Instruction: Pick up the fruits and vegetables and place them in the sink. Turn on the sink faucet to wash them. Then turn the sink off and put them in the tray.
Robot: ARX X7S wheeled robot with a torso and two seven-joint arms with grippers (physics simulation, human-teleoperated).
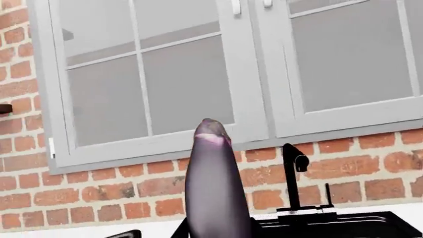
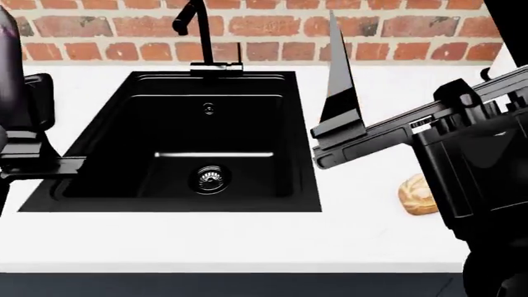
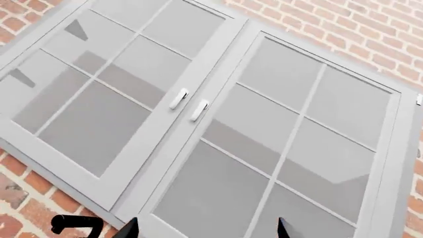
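The dark purple eggplant (image 1: 215, 183) is pinched upright in the left gripper (image 2: 25, 133), held up at the left edge of the black sink (image 2: 115, 154), which sits empty in the white counter (image 2: 247, 241) with the faucet (image 2: 200, 37) at its back rim. The right gripper (image 3: 205, 229) is pointed up at the grey window (image 3: 218, 124) with its jaws spread and nothing between them. A tan bread roll (image 2: 417, 195) is left on the counter to the right of the sink.

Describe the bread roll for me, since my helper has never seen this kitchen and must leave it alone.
Start at the black sink set in the white counter. To the sink's right, half hidden behind the right arm, lies the bread roll. It is the only tan, crusty thing there.
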